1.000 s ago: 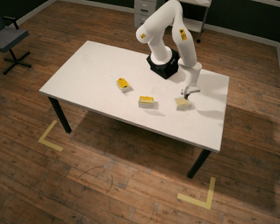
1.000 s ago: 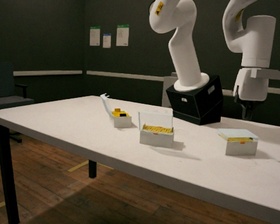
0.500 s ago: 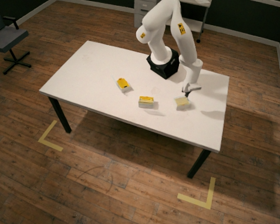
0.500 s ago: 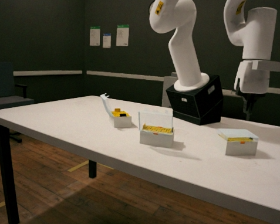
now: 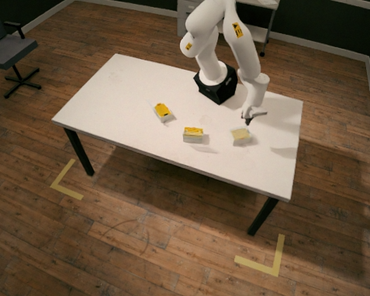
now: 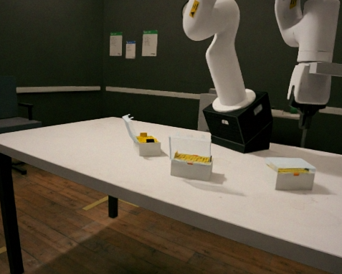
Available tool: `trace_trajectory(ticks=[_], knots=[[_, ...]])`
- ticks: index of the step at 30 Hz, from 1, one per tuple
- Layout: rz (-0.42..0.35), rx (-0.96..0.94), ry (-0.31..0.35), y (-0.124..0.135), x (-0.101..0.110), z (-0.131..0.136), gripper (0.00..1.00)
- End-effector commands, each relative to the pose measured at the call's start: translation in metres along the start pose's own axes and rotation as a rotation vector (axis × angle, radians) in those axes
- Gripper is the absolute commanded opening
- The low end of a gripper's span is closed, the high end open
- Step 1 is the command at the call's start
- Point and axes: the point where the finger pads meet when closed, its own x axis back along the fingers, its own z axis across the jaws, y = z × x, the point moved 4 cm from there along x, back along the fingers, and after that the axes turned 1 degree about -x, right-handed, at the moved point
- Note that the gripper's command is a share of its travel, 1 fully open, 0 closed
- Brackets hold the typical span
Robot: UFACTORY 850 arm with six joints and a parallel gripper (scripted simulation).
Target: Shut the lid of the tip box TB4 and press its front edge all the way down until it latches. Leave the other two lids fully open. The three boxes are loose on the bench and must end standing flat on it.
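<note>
Three white tip boxes with yellow racks stand flat on the white bench (image 5: 115, 81) (image 6: 78, 150). The right box (image 5: 241, 135) (image 6: 292, 173) has its clear lid lying down over the rack; whether it is latched I cannot tell. The middle box (image 5: 193, 135) (image 6: 191, 161) has its lid standing upright. The left box (image 5: 163, 111) (image 6: 145, 143) has its lid open and leaning back. My gripper (image 5: 247, 121) (image 6: 304, 125) is shut and empty, hanging just behind and above the right box, apart from it.
The arm's black base (image 5: 216, 83) (image 6: 241, 123) stands at the back of the bench behind the boxes. An office chair (image 5: 8, 50) stands on the floor at the far left. Yellow tape corners (image 5: 67, 186) mark the floor.
</note>
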Motion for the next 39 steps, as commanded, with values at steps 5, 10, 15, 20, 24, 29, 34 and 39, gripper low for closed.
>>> trace_trajectory(ticks=[5,10,15,20,24,29,34,39], knots=[[0.001,0.0,0.0,-0.0007,0.0029,-0.0002,0.0],[0.001,0.0,0.0,-0.0007,0.0029,-0.0002,0.0],[0.001,0.0,0.0,-0.0007,0.0029,-0.0002,0.0],[0.001,0.0,0.0,-0.0007,0.0029,-0.0002,0.0],[0.001,0.0,0.0,-0.0007,0.0029,-0.0002,0.0],[0.001,0.0,0.0,-0.0007,0.0029,-0.0002,0.0],[0.001,0.0,0.0,-0.0007,0.0029,-0.0002,0.0],[0.001,0.0,0.0,0.0067,-0.0047,-0.0001,0.0]])
